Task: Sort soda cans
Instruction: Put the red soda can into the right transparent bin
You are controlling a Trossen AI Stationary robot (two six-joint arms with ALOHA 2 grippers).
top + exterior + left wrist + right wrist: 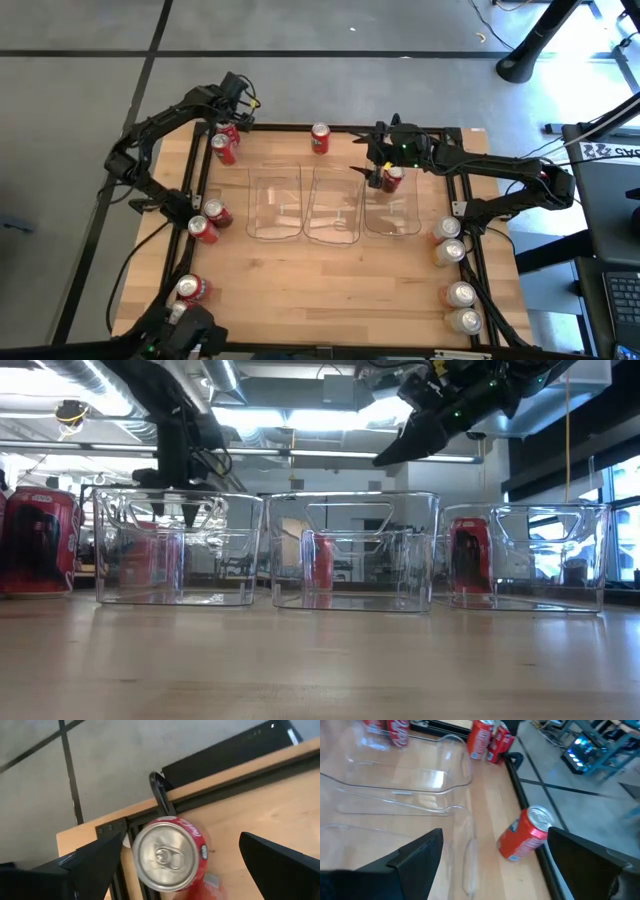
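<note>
Two red soda cans stand upright in the table's far left corner. My left gripper (230,122) hangs open above the farther one (167,855), a finger on each side and clear of it; its silver top faces the wrist camera. My right gripper (376,170) is open and empty over the far end of the right clear bin (392,212). A red can (393,179) stands just beside its fingers; whether inside the bin or behind it, I cannot tell. Another red can (525,834) stands alone at the far edge.
Three clear bins (305,205) stand side by side mid-table. Two pairs of red cans (207,220) stand at the left edge, one (190,290) near the front left corner. Several pale cans (455,275) line the right edge. A black frame (300,127) rims the table.
</note>
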